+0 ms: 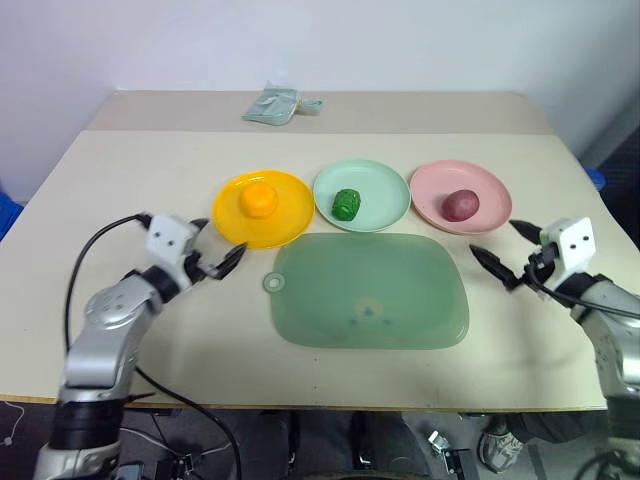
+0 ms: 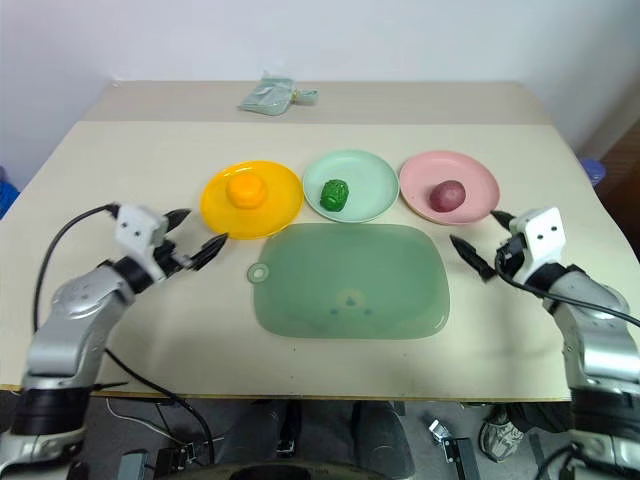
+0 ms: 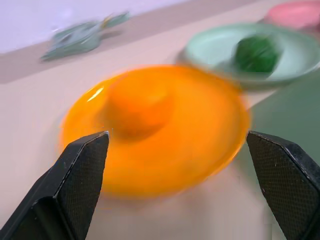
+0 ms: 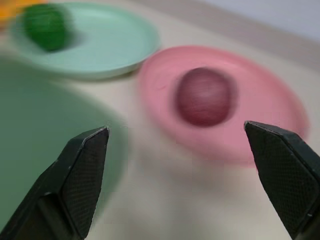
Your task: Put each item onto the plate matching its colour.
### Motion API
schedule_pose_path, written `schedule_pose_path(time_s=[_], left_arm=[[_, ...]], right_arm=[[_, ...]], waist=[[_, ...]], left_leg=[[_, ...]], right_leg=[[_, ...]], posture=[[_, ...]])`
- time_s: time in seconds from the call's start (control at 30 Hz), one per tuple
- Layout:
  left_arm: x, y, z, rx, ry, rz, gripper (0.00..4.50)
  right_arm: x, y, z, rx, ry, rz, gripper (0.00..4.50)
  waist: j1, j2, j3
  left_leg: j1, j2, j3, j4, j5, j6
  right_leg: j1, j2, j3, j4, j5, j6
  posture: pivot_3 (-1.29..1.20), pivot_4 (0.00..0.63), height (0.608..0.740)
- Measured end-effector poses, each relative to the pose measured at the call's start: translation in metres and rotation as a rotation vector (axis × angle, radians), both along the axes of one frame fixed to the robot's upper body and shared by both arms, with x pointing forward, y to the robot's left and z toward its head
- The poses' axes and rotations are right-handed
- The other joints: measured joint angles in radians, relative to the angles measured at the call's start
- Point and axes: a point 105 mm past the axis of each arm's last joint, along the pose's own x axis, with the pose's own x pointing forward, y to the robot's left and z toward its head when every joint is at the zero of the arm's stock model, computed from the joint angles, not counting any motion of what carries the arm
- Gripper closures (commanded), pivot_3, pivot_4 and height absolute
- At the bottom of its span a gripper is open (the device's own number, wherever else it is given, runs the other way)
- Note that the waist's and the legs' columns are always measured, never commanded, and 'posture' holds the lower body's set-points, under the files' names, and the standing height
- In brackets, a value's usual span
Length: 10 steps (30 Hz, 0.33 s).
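from the head camera you see a beige desk [image 1: 150,170] carrying three plates in a row. the yellow plate [image 1: 290,228] holds the orange fruit [image 1: 260,200], the mint plate [image 1: 385,190] holds the bumpy green ball [image 1: 346,204], and the pink plate [image 1: 490,190] holds the red-purple oval [image 1: 460,204]. each item sits on its matching colour. just in front of the plates lies the translucent green tray [image 1: 370,292], nothing on it. at the far edge of the desk rests a small grey-green pouch [image 1: 273,104].

your left gripper [image 1: 216,246] hangs near the front left rim of the yellow plate, fingers apart, holding nothing. your right gripper [image 1: 502,250] hangs beside the pink plate's front edge, right of the tray, fingers apart, holding nothing.

in the left wrist view, the two black fingers [image 3: 80,175] stand wide, with the orange fruit on the yellow plate beyond them; the mint plate and green ball sit further off.

in the right wrist view, the fingers [image 4: 82,175] stand wide, with the red-purple oval centred on the pink plate beyond them, the mint plate with the green ball to one side, the tray's edge beside.
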Motion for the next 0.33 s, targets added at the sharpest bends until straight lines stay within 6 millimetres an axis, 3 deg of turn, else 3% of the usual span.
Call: schedule_pose_path(time_s=[0.2, 0.33], left_arm=[[-0.012, 0.009, -0.014, 0.005, 0.045, 0.017, 0.0], [-0.016, 0.009, -0.012, 0.004, 0.034, 0.025, 0.0]], right_arm=[[-0.001, 0.007, -0.001, 0.015, 0.03, 0.052, 0.09], [0.0, 0.01, -0.004, 0.0, 0.045, 0.077, 0.09]], waist=[[0.009, 0.0, 0.0], [0.017, 0.0, 0.0]], left_leg=[[0.0, 0.0, 0.0, 0.001, -0.001, 0.001], [0.0, 0.0, 0.0, 0.0, -0.001, 0.001]], right_leg=[[0.0, -0.002, 0.0, 0.0, 0.0, 0.0], [0.0, -0.002, 0.0, -0.001, 0.0, 0.0]], posture=[[0.0, 0.15, 0.74], [0.0, 0.15, 0.74]])
